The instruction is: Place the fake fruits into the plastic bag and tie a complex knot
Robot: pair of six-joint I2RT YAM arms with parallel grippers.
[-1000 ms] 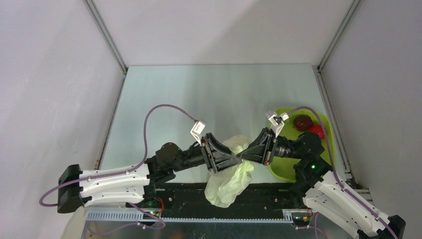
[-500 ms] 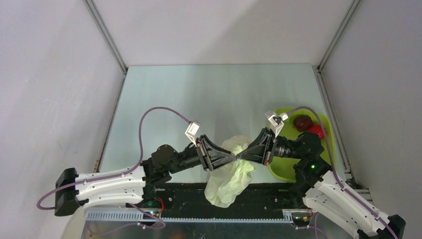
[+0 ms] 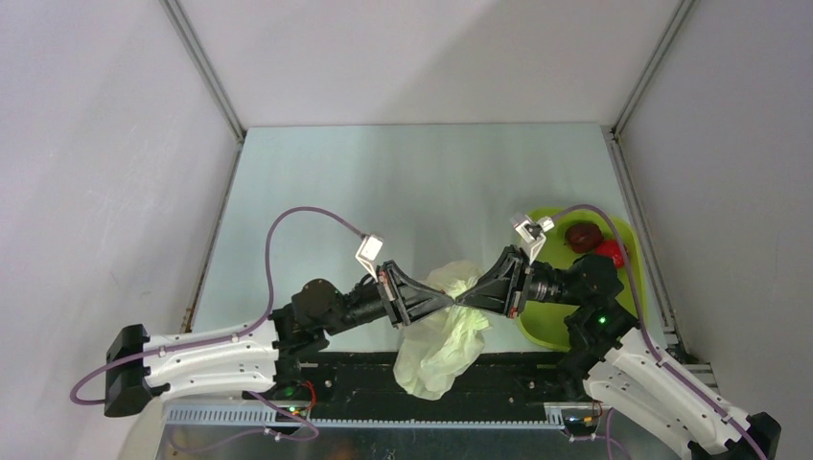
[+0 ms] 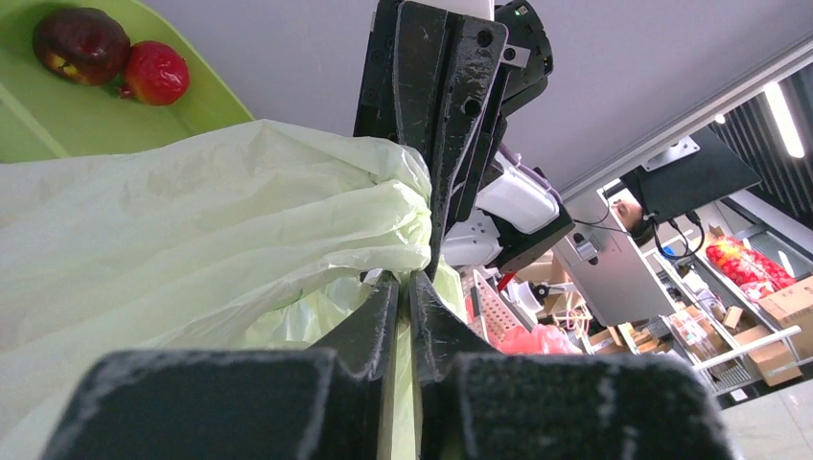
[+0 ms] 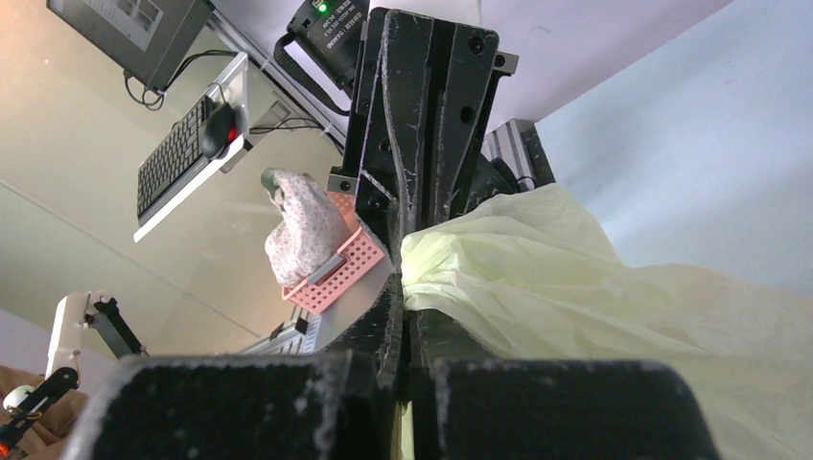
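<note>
The plastic bag (image 3: pixel 441 337) hangs pale and crinkled at the table's near edge, its top bunched between the two arms. My left gripper (image 3: pixel 449 300) is shut on that bunched film from the left. In the left wrist view a thin strip of the bag (image 4: pixel 192 211) runs between the fingers of the left gripper (image 4: pixel 405 280). My right gripper (image 3: pixel 462 300) is shut on the same film from the right, tip to tip with the left. Two fake fruits, one maroon (image 3: pixel 582 235) and one red (image 3: pixel 610 251), lie in the tray. A knot is out of view.
The lime-green tray (image 3: pixel 556 331) sits at the right, partly under the right arm. A black rail (image 3: pixel 364 369) runs along the near edge below the bag. Grey walls close in the table on three sides.
The left gripper's fingers have closed onto the bag's film. The left arm has drawn back slightly to the left. The right arm has stayed still.
</note>
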